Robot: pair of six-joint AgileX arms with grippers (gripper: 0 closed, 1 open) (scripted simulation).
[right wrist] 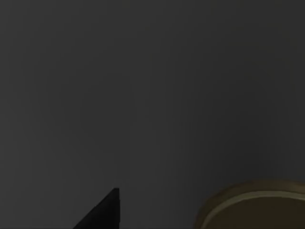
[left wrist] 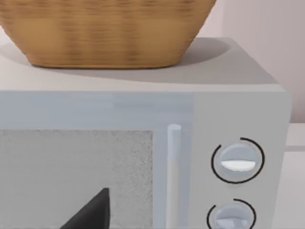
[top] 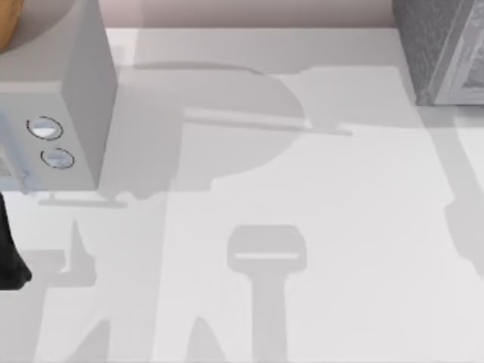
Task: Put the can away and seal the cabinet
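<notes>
Gripping state: it cannot be told for the left gripper (left wrist: pixel 90 214) or the right gripper (right wrist: pixel 100 212) how far either is opened, nor whether anything is held.
Can (right wrist: pixel 255 205): a curved piece of its dull gold round top is seen in the right wrist view, just beside the right gripper; the rest of that view is dark. The dark surround is judged to mean the can has been brought inside an enclosure, likely the cabinet, though this cannot be confirmed.
Cabinet (top: pixel 439 53): a grey, speckled, boxy body is set at the table's far right corner, kept off the open middle.
Left arm (top: pixel 9 249): it is placed at the table's left edge, with its gripper turned toward the microwave (left wrist: pixel 238 105); it is judged idle for this task.
Microwave: a smooth pale box with a grainy door panel, a slim upright handle (left wrist: pixel 174 171) and two round knobs (left wrist: pixel 237 161).
Basket (left wrist: pixel 105 33): woven, tan and bowl-shaped, it is rested on the microwave's flat top.
Table (top: pixel 340 227): matt white and flat.
Step judged: the can is being stowed; sealing is not yet done.
</notes>
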